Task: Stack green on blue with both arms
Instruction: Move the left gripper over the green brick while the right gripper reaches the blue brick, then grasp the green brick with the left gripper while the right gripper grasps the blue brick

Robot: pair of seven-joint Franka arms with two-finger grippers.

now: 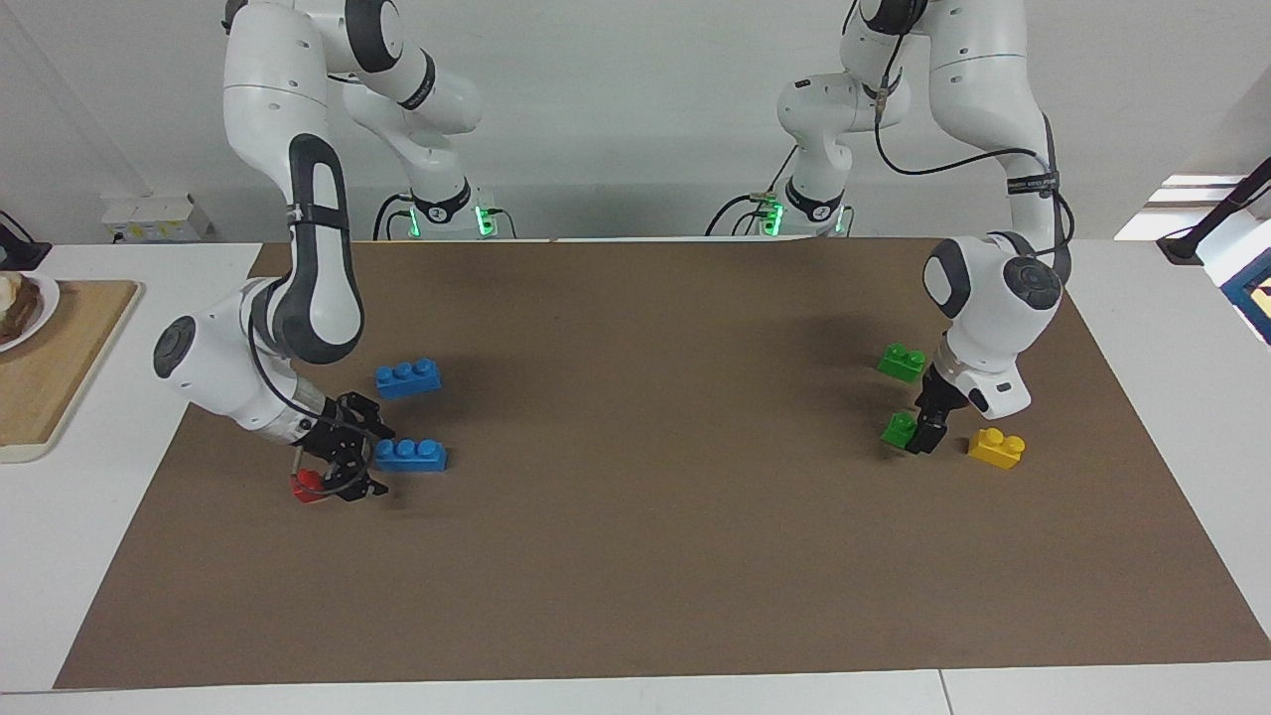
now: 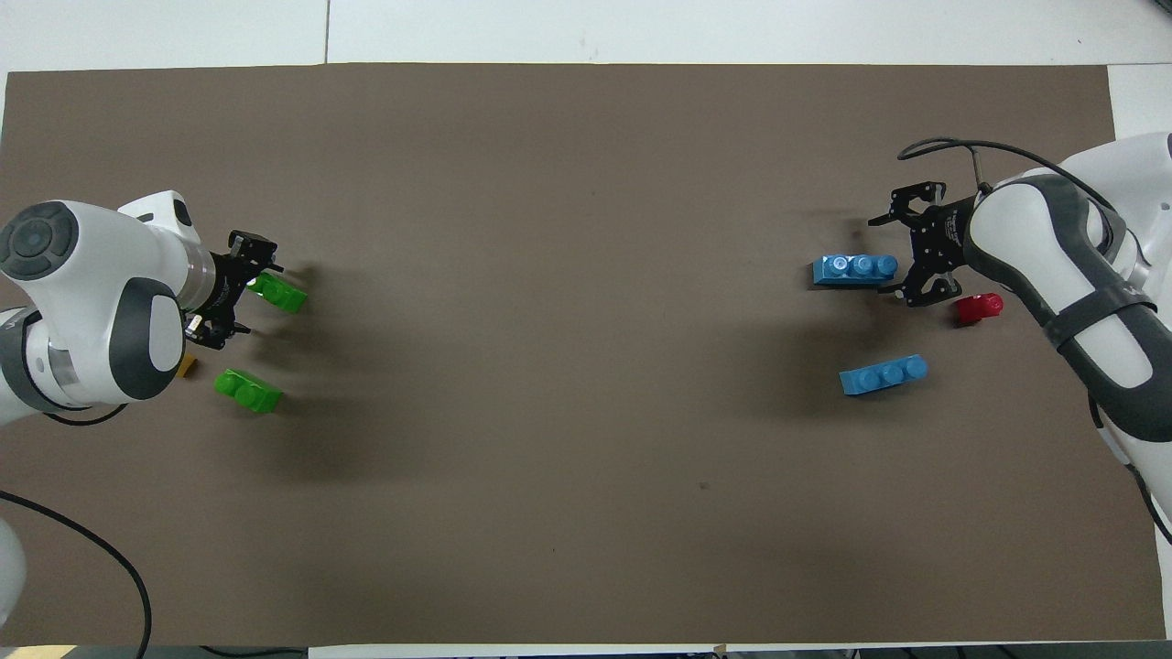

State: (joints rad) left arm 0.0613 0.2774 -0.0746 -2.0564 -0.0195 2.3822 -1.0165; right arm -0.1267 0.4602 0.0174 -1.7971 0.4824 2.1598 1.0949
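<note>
Two green bricks lie at the left arm's end of the mat. My left gripper is down at the one farther from the robots, open, its fingers astride that brick's end. The nearer green brick lies free. Two blue bricks lie at the right arm's end. My right gripper is low and open, right beside the end of the farther blue brick, nothing in it. The nearer blue brick lies apart.
A red brick sits just beside the right gripper. A yellow brick lies next to the left gripper. A wooden board with a plate stands off the brown mat at the right arm's end.
</note>
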